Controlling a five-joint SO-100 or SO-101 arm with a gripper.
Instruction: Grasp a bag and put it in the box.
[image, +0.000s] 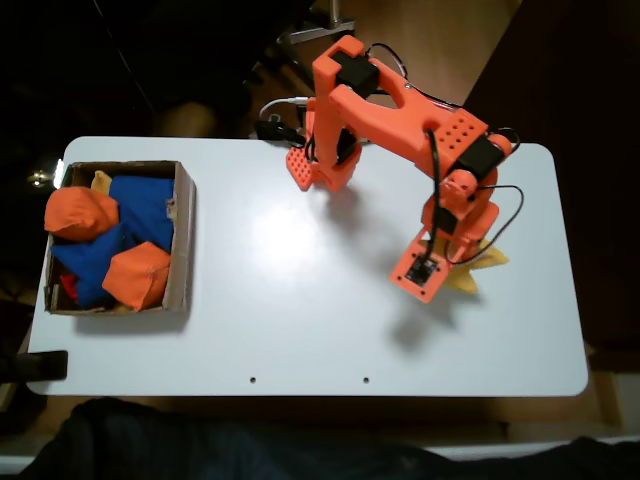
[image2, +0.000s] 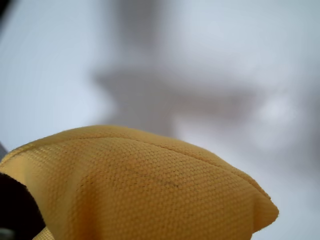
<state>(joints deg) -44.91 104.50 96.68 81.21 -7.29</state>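
Yellow fabric of the bag (image2: 145, 190) close up in the wrist view, mesh-textured, with a seam curving across the top and a pointed corner at lower right; behind it, blurred white table (image2: 260, 60) with a soft grey shadow. In the fixed view, from above: bag (image: 487, 262) held up above the right part of the table (image: 300, 300), mostly hidden under the orange arm (image: 400, 115), with just yellow corners poking out to the right of the wrist. Gripper (image: 462, 262) directly over the bag, fingers hidden beneath the arm's body, but grasping the fabric. Cardboard box (image: 183, 235) well apart from the bag, at the table's left end, low brown walls. Inside the box: blue beanbags (image: 140, 205) in the middle, two orange beanbags (image: 80, 212) on top, one toward the upper left corner, the other toward the lower right. A sliver of yellow at the box's back wall, too small to tell what. Arm's base at the table's far edge, black cables along the arm. Dark surroundings around the table.
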